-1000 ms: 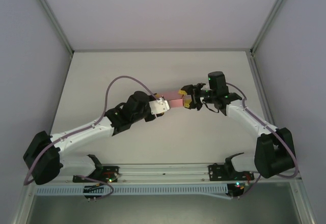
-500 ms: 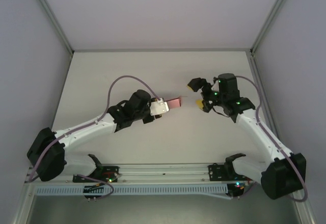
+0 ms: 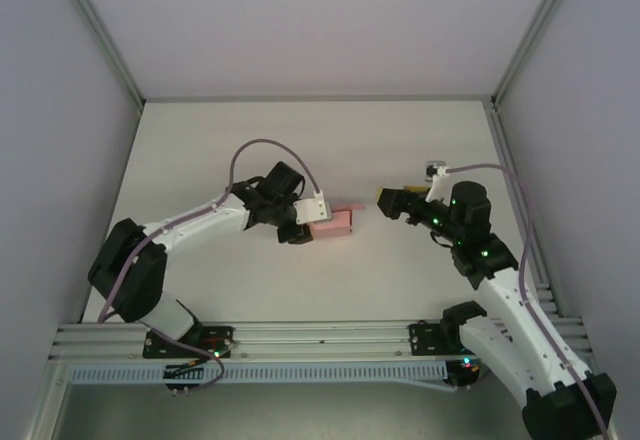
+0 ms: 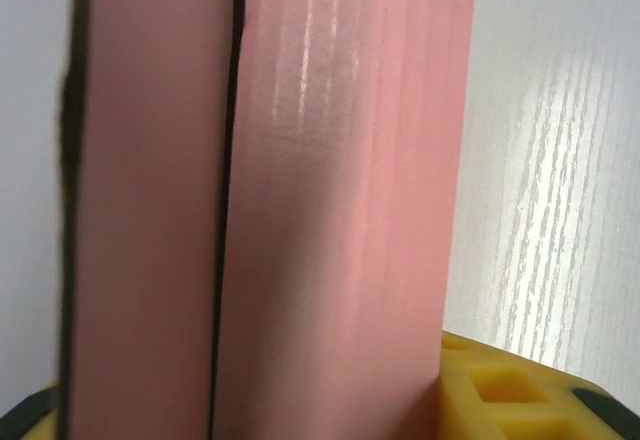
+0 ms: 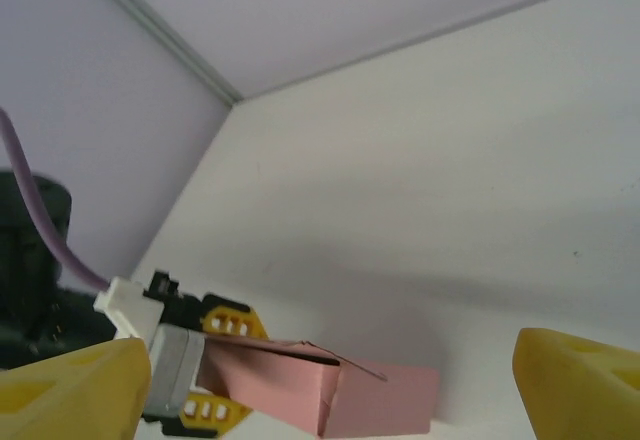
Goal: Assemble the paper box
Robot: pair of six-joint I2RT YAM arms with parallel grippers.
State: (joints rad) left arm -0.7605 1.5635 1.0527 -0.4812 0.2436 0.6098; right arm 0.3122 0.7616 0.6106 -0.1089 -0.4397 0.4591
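The pink paper box (image 3: 337, 223) is a small rectangular box near the middle of the table. My left gripper (image 3: 316, 223) is shut on its left end, with one yellow finger (image 4: 500, 392) pressed against its side. In the left wrist view the paper box (image 4: 330, 210) runs up from the jaws with a dark seam down it. My right gripper (image 3: 392, 202) hangs open to the right, apart from the box. Between its yellow fingertips (image 5: 580, 385) I see the paper box (image 5: 345, 392), low over the table with one thin flap edge sticking up, and the left gripper (image 5: 212, 365).
The white table (image 3: 300, 140) is walled at the back and both sides. A metal rail (image 3: 320, 340) runs along the near edge between the arm bases. The left arm's purple cable (image 3: 250, 150) loops above its wrist.
The right gripper let go of the box's right end, opened wide and pulled back to the right. The left arm drew the box slightly left and nearer, still gripping it.
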